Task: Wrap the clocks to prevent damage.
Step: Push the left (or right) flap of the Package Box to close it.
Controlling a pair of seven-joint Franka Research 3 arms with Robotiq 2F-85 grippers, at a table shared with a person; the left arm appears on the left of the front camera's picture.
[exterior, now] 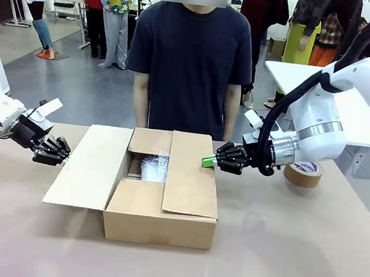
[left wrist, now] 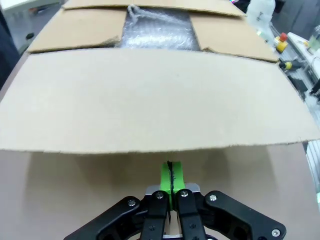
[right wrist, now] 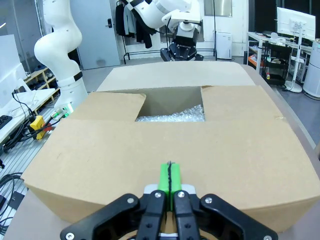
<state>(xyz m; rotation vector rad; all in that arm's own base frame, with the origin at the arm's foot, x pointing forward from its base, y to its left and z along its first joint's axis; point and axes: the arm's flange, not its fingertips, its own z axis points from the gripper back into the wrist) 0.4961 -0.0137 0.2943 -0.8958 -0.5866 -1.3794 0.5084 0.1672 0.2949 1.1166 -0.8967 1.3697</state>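
Left gripper, clenched empty, sits just off the box's left flap edge — right gripper, likewise, over the right flap's.

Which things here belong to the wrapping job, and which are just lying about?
Job: box, bubble wrap inside it, left gripper, right gripper.
Lying about: tape roll, untouched beside the right arm.

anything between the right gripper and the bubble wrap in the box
Yes. A closed flap of the box lies between the right gripper and the bubble wrap, which shows through the gap beyond.
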